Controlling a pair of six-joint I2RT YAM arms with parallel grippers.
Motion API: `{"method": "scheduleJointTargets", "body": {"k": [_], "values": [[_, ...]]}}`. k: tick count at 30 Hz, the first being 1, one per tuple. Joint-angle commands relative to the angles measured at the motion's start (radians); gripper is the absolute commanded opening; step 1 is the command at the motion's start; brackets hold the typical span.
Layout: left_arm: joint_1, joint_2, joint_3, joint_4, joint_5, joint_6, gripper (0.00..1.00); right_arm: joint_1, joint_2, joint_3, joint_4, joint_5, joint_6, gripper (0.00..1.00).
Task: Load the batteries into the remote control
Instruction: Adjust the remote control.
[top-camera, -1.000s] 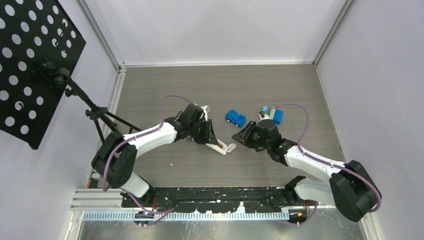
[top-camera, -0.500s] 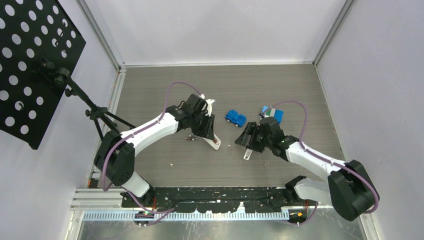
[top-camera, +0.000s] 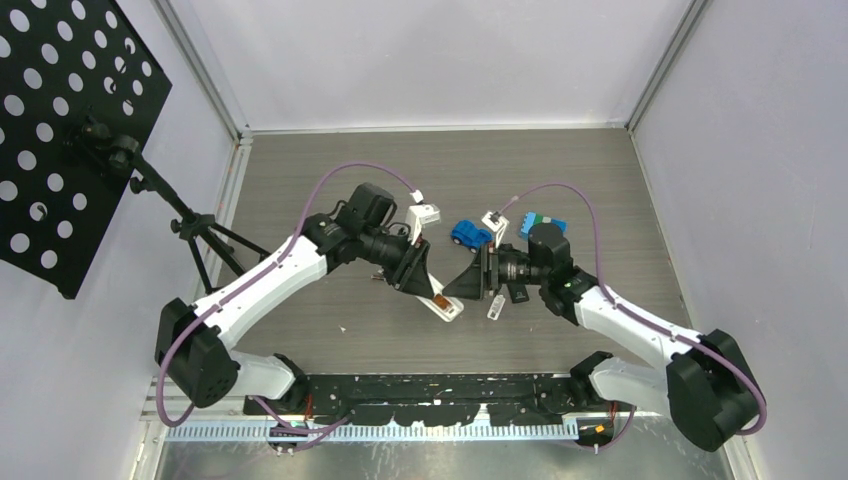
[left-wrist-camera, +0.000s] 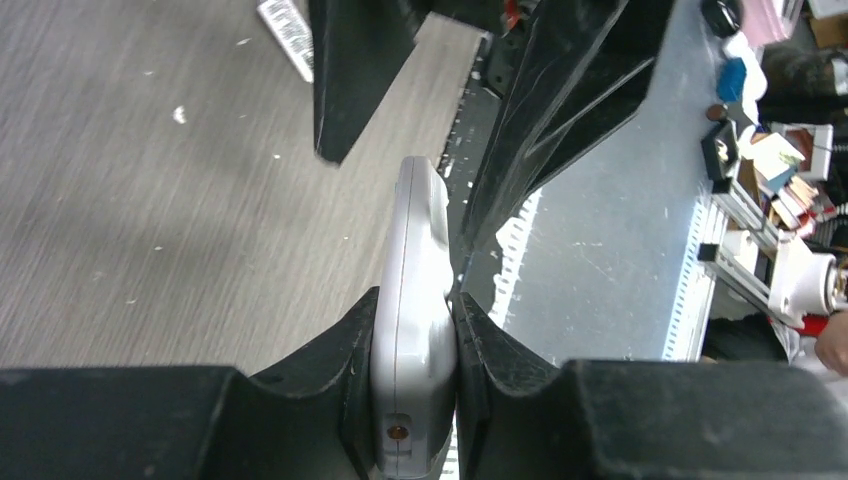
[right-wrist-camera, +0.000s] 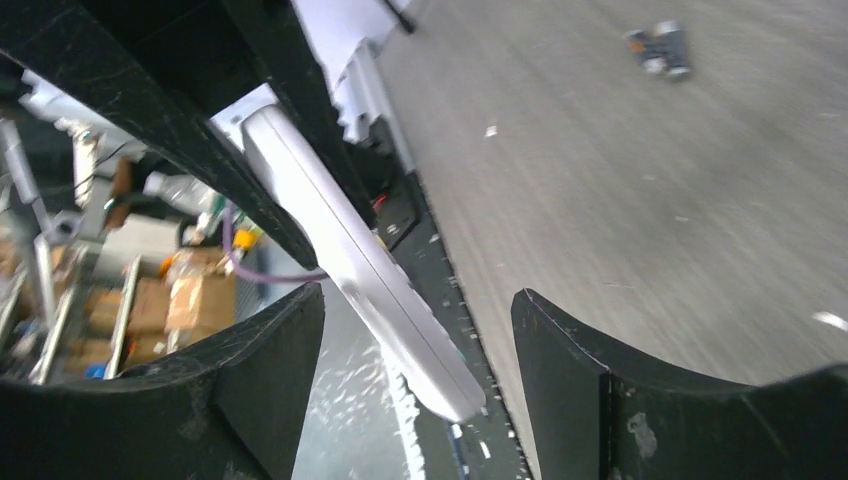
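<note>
My left gripper (left-wrist-camera: 415, 335) clamping remote control (left-wrist-camera: 412, 250) edge-on, both fingers pressing its flat sides. My right gripper (right-wrist-camera: 415, 300) standing wide apart, gripping nothing, its fingers flanking remote's free end; contact unclear. Two small dark batteries (right-wrist-camera: 655, 48) lying on table (top-camera: 560, 170), well apart from remote, blurred. Small clear-white piece (top-camera: 494, 308) lying just beside right gripper. Blue toy car (top-camera: 470, 235) sitting farther back.

Remote (left-wrist-camera: 413, 330) lower end cut off; distant small items (right-wrist-camera: 657, 50) blurred.
</note>
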Motion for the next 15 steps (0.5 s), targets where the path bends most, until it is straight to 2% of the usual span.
{"method": "scheduleJointTargets", "body": {"k": [1,3,6,7,8,9,10,12,15], "values": [[-0.022,-0.035,0.007,-0.013,0.125,0.067,0.0,0.052,0.068,-0.001,0.263,-0.228,0.097,0.73],[-0.025,-0.038,0.006,-0.016,0.122,0.068,0.0,0.083,0.089,-0.006,0.331,-0.252,0.138,0.71],[-0.025,-0.038,0.01,-0.02,0.136,0.068,0.0,0.118,0.083,-0.003,0.314,-0.261,0.124,0.68],[-0.027,-0.038,0.011,-0.014,0.146,0.066,0.0,0.128,0.076,-0.002,0.295,-0.261,0.11,0.65],[-0.031,-0.038,0.009,-0.009,0.153,0.063,0.0,0.133,0.071,0.003,0.271,-0.266,0.089,0.54],[-0.035,-0.038,0.007,-0.007,0.153,0.061,0.0,0.138,0.066,0.008,0.233,-0.274,0.073,0.47],[-0.037,-0.04,0.004,-0.004,0.156,0.061,0.0,0.145,0.065,0.01,0.221,-0.286,0.069,0.44],[-0.04,-0.045,-0.003,0.004,0.162,0.057,0.0,0.165,0.065,0.002,0.238,-0.305,0.076,0.42],[-0.04,-0.058,-0.007,0.012,0.169,0.054,0.0,0.192,0.07,-0.001,0.241,-0.315,0.073,0.46]]}}
